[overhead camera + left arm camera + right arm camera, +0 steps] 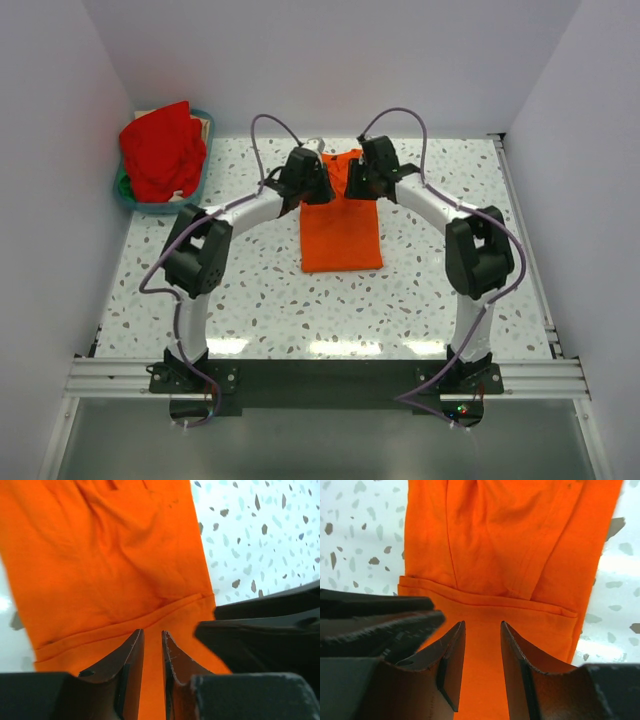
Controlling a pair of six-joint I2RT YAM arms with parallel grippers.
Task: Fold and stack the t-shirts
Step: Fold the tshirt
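Observation:
An orange t-shirt [342, 235] lies on the speckled table, folded into a long narrow strip running away from the arms. My left gripper [305, 185] and right gripper [362, 180] hover side by side over its far end. In the left wrist view the jaws [152, 631] stand a narrow gap apart just above the orange cloth [110, 565], with a hemmed edge lying across in front of them. In the right wrist view the jaws [482, 623] stand wider apart over the same cloth [495, 545]. Neither gripper pinches any fabric.
A teal basket [160, 207] at the far left corner holds a heap of red clothes [160, 150]. White walls close in the table on the left, back and right. A metal rail [320, 375] runs along the near edge.

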